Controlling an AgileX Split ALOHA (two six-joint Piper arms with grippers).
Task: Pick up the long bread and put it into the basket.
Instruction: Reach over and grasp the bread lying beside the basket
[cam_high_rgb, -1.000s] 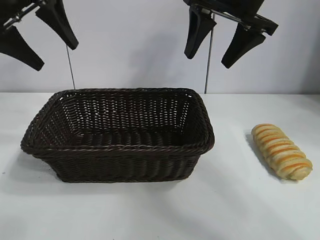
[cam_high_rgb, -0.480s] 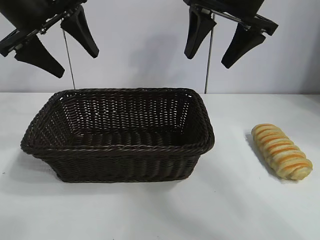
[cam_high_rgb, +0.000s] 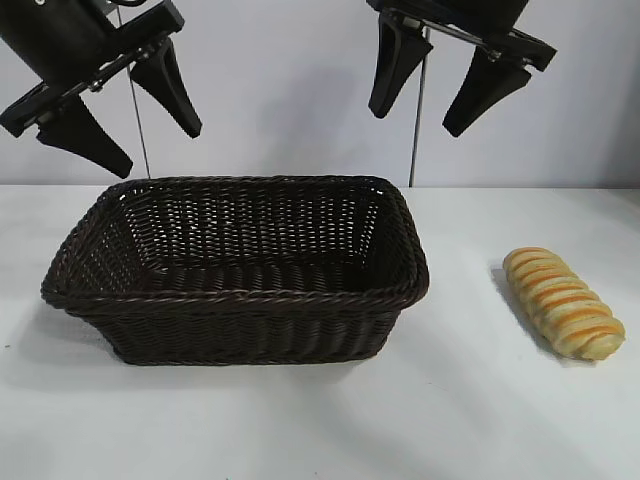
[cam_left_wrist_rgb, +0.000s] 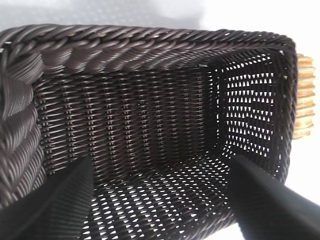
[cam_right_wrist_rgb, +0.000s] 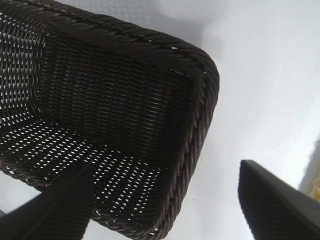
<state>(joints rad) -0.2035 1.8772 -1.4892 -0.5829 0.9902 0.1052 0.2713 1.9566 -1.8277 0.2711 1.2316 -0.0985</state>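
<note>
White tabletop (cam_high_rgb: 300, 430) fills the lower part of my exterior view, with a plain pale wall behind it and two thin vertical rods standing against that wall. I take the basket (cam_high_rgb: 240, 300) as my landmark: it is dark brown woven wicker with flared sides and a braided rim, sitting on the tabletop left of centre, and I see nothing inside it. My left gripper (cam_high_rgb: 117, 107) hangs in the air above the basket's back left corner, clear of the rim, its two black fingers (cam_high_rgb: 172, 85) spread wide apart and holding nothing. From the left wrist view I look between those fingers straight down into the basket's interior (cam_left_wrist_rgb: 150, 125), and a strip of the long bread (cam_left_wrist_rgb: 305, 100) shows just beyond the far end wall. My right gripper (cam_high_rgb: 440, 90) hovers above the basket's back right corner, also well above the rim, its fingers (cam_high_rgb: 398, 62) parted and empty; the right wrist view shows the basket's right end (cam_right_wrist_rgb: 190, 150) and bare tabletop beside it. The long bread (cam_high_rgb: 563, 302), golden yellow with orange-brown crosswise stripes, lies flat on the tabletop to the right of the basket, apart from it and angled slightly toward the front.
</note>
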